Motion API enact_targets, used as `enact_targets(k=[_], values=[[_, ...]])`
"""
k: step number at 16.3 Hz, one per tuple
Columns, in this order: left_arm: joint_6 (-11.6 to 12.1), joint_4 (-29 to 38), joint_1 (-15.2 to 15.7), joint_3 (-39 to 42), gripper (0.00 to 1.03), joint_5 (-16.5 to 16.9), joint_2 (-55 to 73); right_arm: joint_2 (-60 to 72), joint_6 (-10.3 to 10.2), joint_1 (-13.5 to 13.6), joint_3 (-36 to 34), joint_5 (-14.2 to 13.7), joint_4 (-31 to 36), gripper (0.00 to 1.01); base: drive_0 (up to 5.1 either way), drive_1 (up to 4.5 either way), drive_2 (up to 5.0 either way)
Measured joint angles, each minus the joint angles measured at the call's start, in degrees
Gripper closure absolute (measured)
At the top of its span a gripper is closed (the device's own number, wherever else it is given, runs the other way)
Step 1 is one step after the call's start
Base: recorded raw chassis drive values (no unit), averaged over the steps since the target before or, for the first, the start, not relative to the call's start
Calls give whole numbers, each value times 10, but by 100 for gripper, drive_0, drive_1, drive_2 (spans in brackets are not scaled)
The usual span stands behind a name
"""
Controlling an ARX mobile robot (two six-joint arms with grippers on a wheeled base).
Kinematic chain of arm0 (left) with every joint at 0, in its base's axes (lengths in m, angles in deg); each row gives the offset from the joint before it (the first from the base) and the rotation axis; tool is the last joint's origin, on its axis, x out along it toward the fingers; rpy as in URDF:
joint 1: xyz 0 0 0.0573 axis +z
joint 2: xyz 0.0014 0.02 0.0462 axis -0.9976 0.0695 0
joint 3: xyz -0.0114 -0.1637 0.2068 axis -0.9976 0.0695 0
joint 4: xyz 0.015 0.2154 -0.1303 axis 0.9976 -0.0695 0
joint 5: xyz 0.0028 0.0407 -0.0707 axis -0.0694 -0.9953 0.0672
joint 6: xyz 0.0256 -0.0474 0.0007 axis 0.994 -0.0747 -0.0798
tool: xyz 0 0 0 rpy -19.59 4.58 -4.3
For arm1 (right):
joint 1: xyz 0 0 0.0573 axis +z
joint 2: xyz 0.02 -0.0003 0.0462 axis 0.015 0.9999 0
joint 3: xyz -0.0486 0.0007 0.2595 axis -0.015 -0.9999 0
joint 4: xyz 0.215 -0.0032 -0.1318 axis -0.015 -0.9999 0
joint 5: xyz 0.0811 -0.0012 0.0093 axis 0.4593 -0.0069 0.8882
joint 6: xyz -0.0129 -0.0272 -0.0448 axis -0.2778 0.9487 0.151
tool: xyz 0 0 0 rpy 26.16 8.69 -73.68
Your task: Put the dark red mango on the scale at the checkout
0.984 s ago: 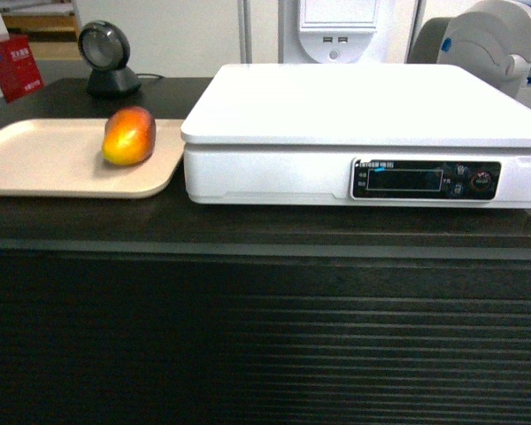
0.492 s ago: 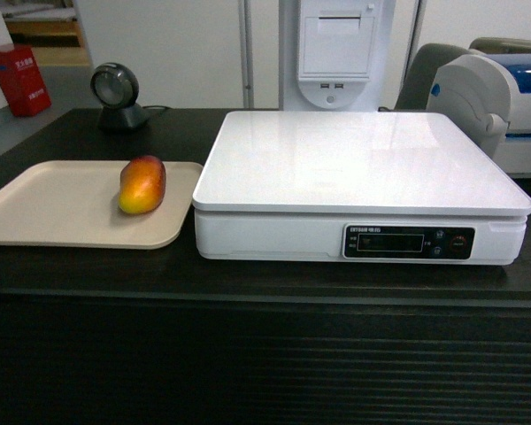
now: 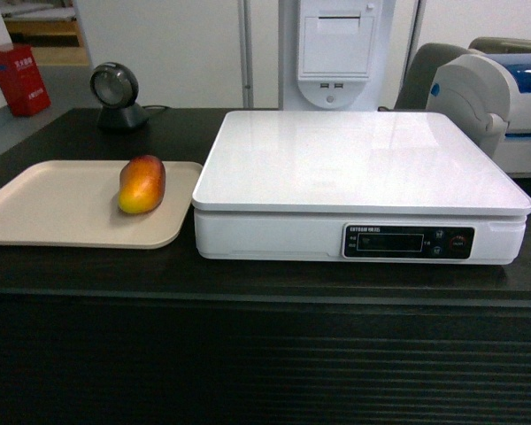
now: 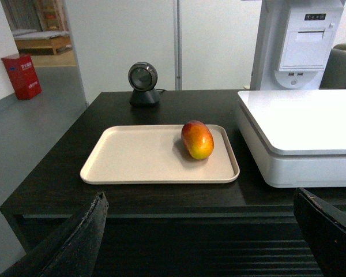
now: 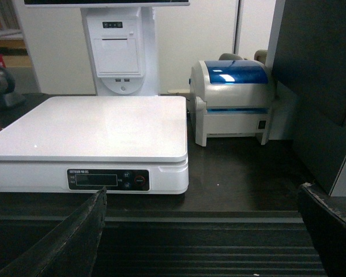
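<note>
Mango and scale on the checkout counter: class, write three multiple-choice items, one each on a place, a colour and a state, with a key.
1. Where does the mango lie?
A. on the beige tray
B. on the scale
C. on the bare counter

2. What colour is the scale's platform?
A. black
B. white
C. blue

3. How are the left pincer's fingers?
A. shut on the mango
B. spread open and empty
C. shut on the tray

Key: 1 A, the mango rests at the tray's right end; 2 B, the top is plain white; 3 B, both fingers stand far apart at the wrist view's bottom corners.
</note>
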Motion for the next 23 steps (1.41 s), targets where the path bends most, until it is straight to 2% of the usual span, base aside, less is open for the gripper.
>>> enact_targets(k=[22,23], values=[[0,0,0,0,5,0,0,0,0,0,0,0,0,3,0,0,0],[-9,-17,-30,-5,5,-74,11,0,0,0,0,0,0,3,0,0,0]])
